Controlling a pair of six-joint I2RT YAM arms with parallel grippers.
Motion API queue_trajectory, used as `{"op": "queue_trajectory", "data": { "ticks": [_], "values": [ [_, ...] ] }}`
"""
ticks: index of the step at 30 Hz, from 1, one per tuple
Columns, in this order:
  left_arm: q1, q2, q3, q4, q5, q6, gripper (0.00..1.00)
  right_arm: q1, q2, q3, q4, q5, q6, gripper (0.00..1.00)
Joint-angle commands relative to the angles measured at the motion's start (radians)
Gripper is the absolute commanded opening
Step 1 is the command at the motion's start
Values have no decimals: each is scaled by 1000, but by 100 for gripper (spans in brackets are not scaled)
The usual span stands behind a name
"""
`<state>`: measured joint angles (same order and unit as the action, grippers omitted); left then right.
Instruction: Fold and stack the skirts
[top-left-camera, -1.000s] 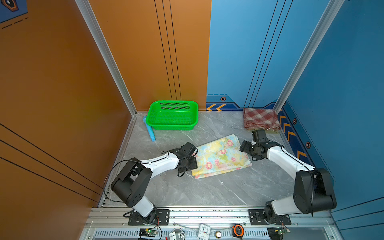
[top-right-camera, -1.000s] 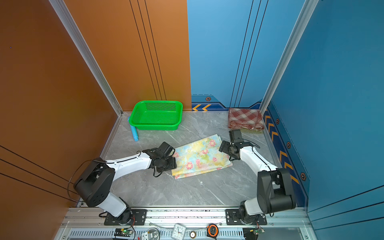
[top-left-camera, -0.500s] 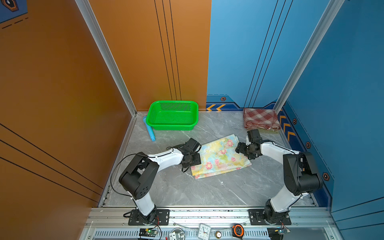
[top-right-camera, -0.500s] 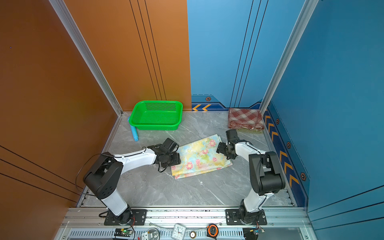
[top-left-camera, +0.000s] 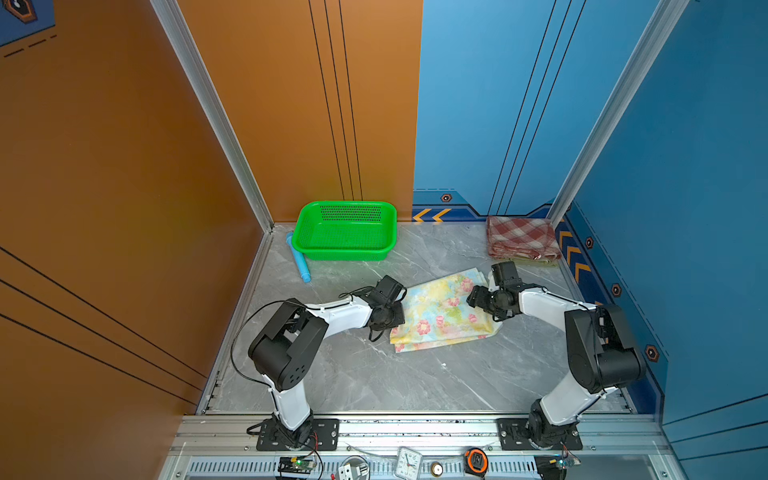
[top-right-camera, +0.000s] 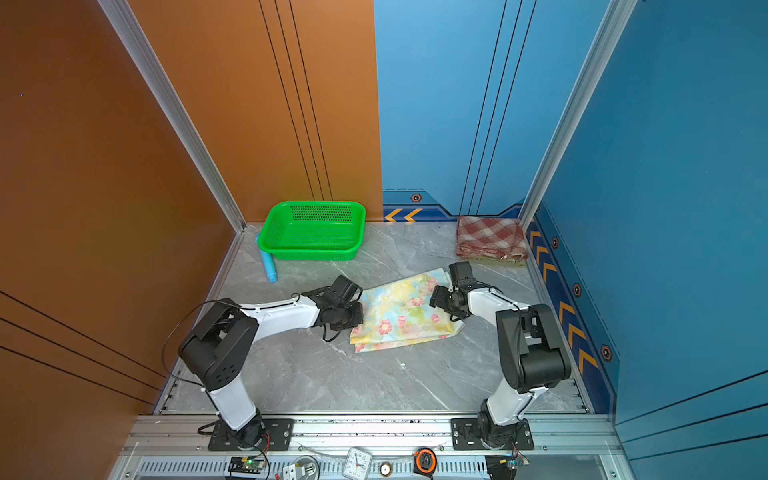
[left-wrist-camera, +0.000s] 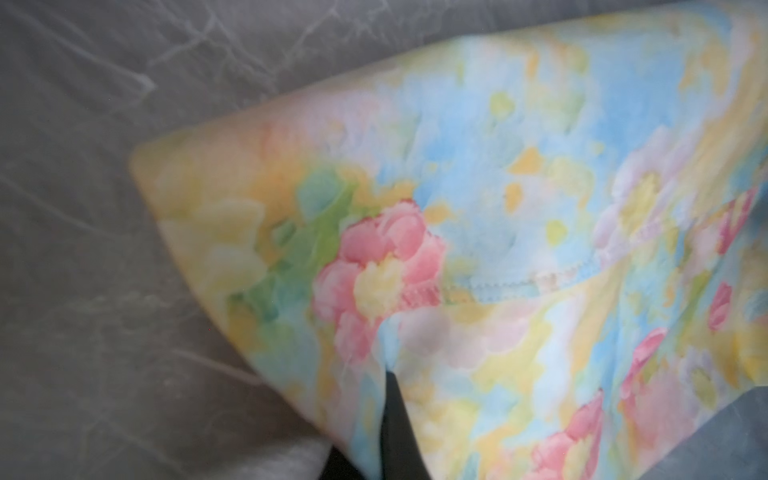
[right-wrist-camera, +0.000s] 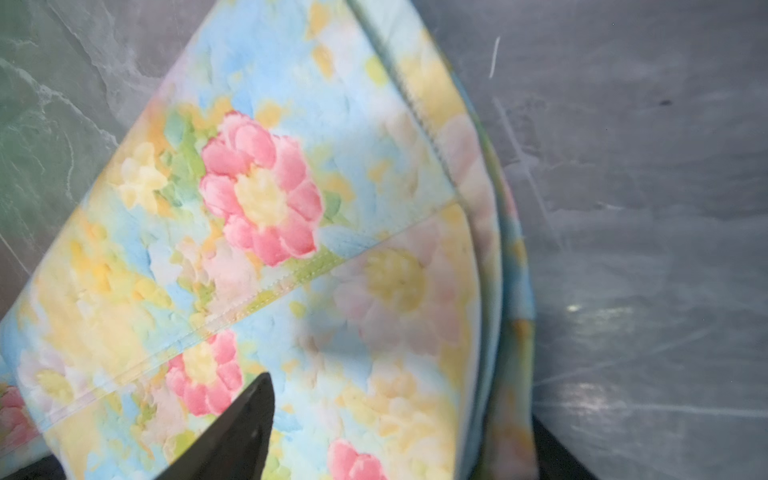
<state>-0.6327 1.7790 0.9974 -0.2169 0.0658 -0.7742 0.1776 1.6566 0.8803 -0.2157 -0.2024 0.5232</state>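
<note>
The floral skirt (top-left-camera: 442, 313) (top-right-camera: 403, 313) lies folded in the middle of the table in both top views. My left gripper (top-left-camera: 397, 313) (left-wrist-camera: 388, 374) is shut on its left edge, and cloth bunches around the dark finger (left-wrist-camera: 397, 415). My right gripper (top-left-camera: 473, 297) (right-wrist-camera: 401, 403) stands open over the skirt's right edge. One of its fingers (right-wrist-camera: 249, 415) lies on top of the cloth and the other sits outside the folded layers. The plaid skirt (top-left-camera: 521, 237) (top-right-camera: 490, 237) lies folded in the back right corner, with a thin olive edge (top-left-camera: 538, 262) showing beneath it.
A green mesh basket (top-left-camera: 345, 230) stands at the back left, with a blue tube (top-left-camera: 299, 257) beside it. Orange and blue walls close in three sides. A metal rail (top-left-camera: 415, 428) with a clock and a tape measure runs along the front.
My left gripper has shut on the floral skirt's left edge. The right gripper has slid onto the right edge and narrowed a little. The skirt itself has shifted slightly to the right.
</note>
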Motion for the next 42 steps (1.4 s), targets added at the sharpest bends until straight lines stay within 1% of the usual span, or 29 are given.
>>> {"op": "queue_trajectory", "data": {
  "ticks": [1,4,7,12,17,19,22,24,27,30,33,35,39,42],
  "values": [
    [26,19,-28,-92,6,48,0,35,-33,-46,-6,-9,47,77],
    [54,-7,1,-159,-17,122,0,76,-55,-83,28,9,100,77],
    [79,-42,41,-251,-62,212,0,109,-81,-89,33,23,116,78],
    [129,-109,108,-353,-94,321,0,80,-89,-29,-15,36,85,79],
    [128,-133,201,-474,-202,435,0,55,-47,8,-13,15,80,77],
    [124,-136,232,-505,-235,469,0,57,-17,12,10,-13,85,75],
    [112,-135,281,-546,-269,522,0,71,24,1,90,-59,110,65],
    [98,-125,321,-584,-314,552,0,82,47,-6,139,-81,132,60],
    [64,-97,395,-644,-387,588,0,105,74,-26,205,-91,166,48],
    [8,-63,466,-691,-487,613,0,132,99,-50,266,-100,201,40],
    [-63,-6,548,-745,-578,633,0,159,120,-86,347,-101,254,26],
    [-115,45,608,-781,-623,641,0,179,133,-116,420,-101,299,19],
    [-209,158,707,-840,-708,645,0,215,140,-180,556,-68,387,10],
    [-280,243,793,-874,-706,633,0,241,146,-221,651,-34,452,6]
  ]
}}
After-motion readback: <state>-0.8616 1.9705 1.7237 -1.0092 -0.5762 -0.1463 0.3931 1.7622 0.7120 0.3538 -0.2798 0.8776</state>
